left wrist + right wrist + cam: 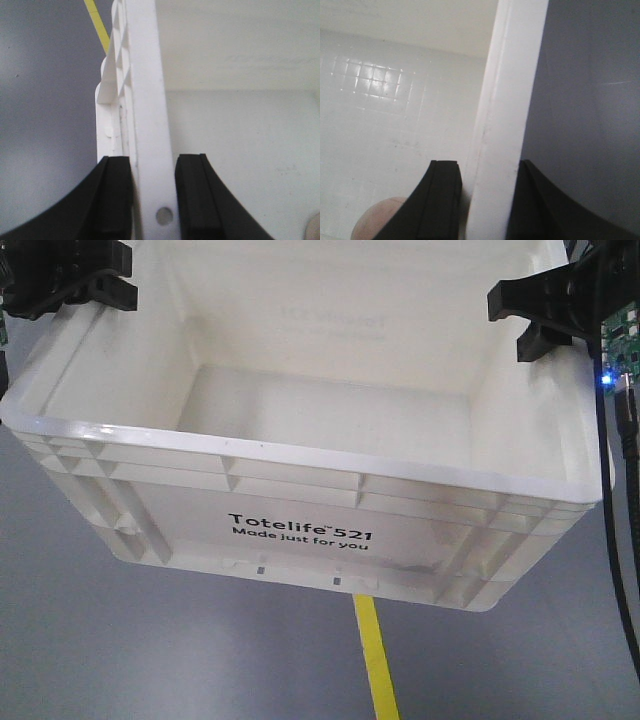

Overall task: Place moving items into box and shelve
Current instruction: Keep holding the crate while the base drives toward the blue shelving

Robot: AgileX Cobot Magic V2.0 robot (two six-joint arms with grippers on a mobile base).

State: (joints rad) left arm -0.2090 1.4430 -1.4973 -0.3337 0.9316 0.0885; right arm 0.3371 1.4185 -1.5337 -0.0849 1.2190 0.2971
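Observation:
The box (300,452), a white tote printed "Totelife 521 Made just for you", hangs tilted above the grey floor between my two arms. My left gripper (105,280) (153,167) is shut on the box's left rim (149,115), one finger on each side of it. On the opposite rim (502,125) my right gripper (525,320) (490,172) is shut the same way. A pink rounded plush toy (372,222) lies on the box floor beside the right inner finger. A cream sliver (315,227) shows at the left wrist view's corner. The front wall hides the box's near floor.
Grey floor (120,640) lies below the box, with a yellow tape line (377,660) (97,20) running toward me. A black cable (612,540) hangs along the right edge beside a blue light (603,380).

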